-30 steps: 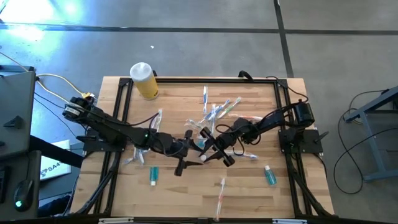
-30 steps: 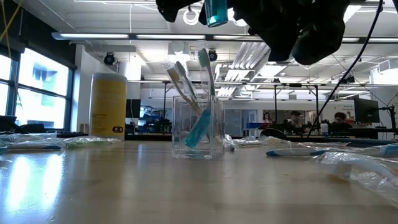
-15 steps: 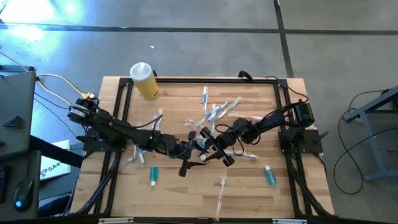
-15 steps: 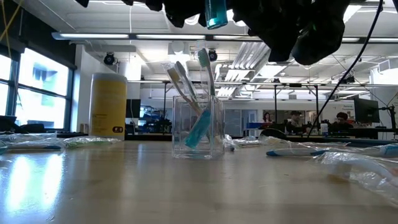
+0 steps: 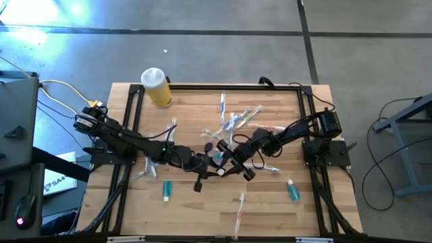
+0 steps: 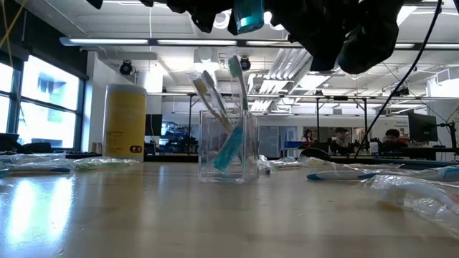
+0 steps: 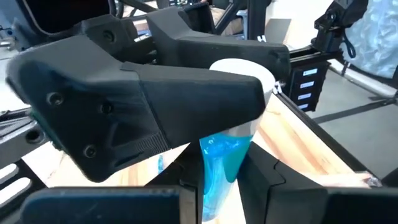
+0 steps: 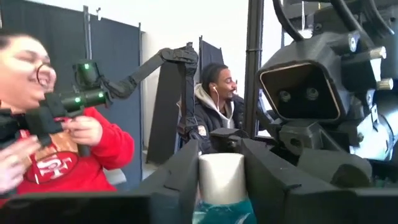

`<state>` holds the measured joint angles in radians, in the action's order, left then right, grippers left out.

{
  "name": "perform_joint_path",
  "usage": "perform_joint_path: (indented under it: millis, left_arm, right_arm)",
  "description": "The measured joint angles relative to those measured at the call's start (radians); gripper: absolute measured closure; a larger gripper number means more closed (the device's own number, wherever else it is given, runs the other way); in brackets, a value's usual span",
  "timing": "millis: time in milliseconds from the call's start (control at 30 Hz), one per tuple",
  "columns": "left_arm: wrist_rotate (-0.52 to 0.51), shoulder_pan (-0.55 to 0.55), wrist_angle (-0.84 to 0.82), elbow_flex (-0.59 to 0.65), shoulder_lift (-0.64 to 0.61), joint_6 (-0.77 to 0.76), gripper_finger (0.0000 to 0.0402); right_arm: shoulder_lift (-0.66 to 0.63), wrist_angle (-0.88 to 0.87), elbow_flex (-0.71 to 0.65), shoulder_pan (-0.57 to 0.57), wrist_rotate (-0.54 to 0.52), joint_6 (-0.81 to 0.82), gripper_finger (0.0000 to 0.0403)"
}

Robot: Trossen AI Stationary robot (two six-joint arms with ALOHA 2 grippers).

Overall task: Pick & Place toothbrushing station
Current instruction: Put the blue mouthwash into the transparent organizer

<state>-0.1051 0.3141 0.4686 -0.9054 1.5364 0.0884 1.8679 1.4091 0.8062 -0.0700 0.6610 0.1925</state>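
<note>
A small teal tube with a white cap (image 5: 217, 157) hangs between my two grippers, high above the clear plastic cup (image 6: 229, 147). The cup stands on the table and holds several pale toothbrushes (image 6: 215, 97) and a teal tube (image 6: 231, 147) leaning inside it. My right gripper (image 5: 224, 159) comes from the table's right and is shut on the hanging tube. My left gripper (image 5: 209, 164) comes from the table's left and is shut on the same tube. In the high view the grippers hide the cup. My right gripper pinches the tube's white cap (image 8: 222, 175) between its two fingers, one on each side. The teal body (image 6: 249, 14) hangs below the fingers, upright and clear of the cup. My left gripper has the tube's teal body (image 7: 225, 158) between its two fingers, below the cap, coming from the side opposite the right gripper. The right gripper's finger (image 7: 186, 106) lies across just above it. The tube is clear of everything below.
A yellow bottle with a white cap (image 5: 156, 88) stands at the far left corner. Loose teal tubes (image 5: 167, 190) (image 5: 292, 190), toothbrushes (image 5: 239, 212) (image 5: 233, 119) and clear wrappers (image 5: 145, 169) lie scattered on the table. People show in the room behind (image 8: 56, 124).
My left gripper has closed on the tube that my right gripper holds above the cup. The right gripper and the tube have stayed in place.
</note>
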Motion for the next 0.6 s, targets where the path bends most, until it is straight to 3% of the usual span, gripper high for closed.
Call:
perform_joint_path:
  millis: [200,300,467,600]
  left_arm:
    - [-0.001,0.0,0.003,0.0,0.0,-0.048,0.0348]
    - [-0.015,0.0,0.008,0.0,-0.002,-0.074,0.0348]
    - [-0.042,0.007,-0.003,0.0,-0.024,-0.128,0.0348]
    - [-0.119,0.043,-0.016,0.0,-0.042,-0.139,0.0348]
  right_arm:
    - [-0.018,-0.02,0.0,0.001,-0.007,0.072,0.0154]
    - [-0.05,-0.053,0.0,0.002,-0.008,0.1,0.0112]
    - [-0.164,-0.271,-0.001,0.001,-0.056,0.043,0.0096]
    - [-0.286,-0.572,-0.001,-0.01,-0.197,-0.068,0.0108]
